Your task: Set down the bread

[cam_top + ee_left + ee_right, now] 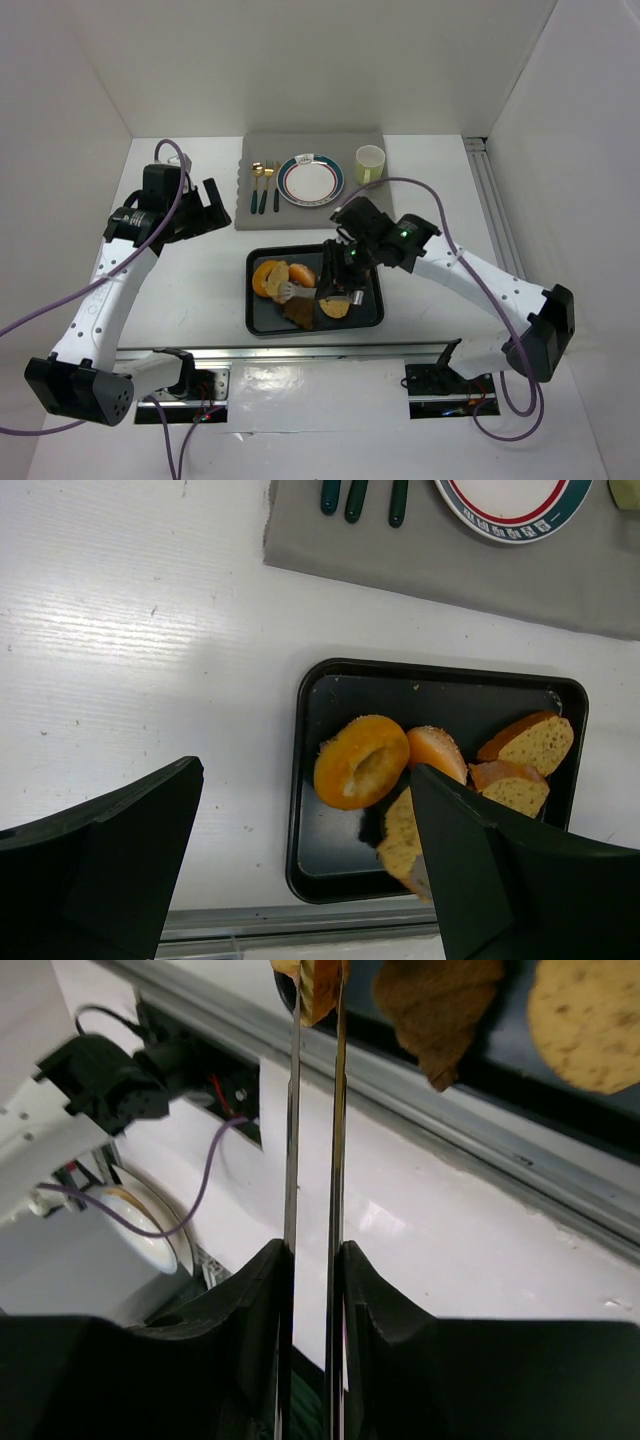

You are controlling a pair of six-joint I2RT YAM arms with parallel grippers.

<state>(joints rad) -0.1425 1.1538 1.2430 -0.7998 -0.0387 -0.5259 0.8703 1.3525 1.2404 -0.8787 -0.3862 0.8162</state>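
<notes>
My right gripper (342, 268) hangs over the black tray (258, 318) and is shut on metal tongs (338, 1140). The tong blades are close together and pinch a tan bread slice (318, 985) at their tips, over the tray's left side. In the left wrist view this slice (398, 838) shows at the tray's near edge. An orange ring-shaped bread (268, 278), a bun (302, 274), a brown slice (300, 313) and more slices (530, 742) lie in the tray. My left gripper (205, 205) is open and empty, up left of the tray.
A grey mat (250, 215) behind the tray holds a white plate with a coloured rim (311, 181), cutlery (265, 187) to its left and a pale yellow cup (370, 163) to its right. White walls close in the table. A metal rail (320, 352) runs along the near edge.
</notes>
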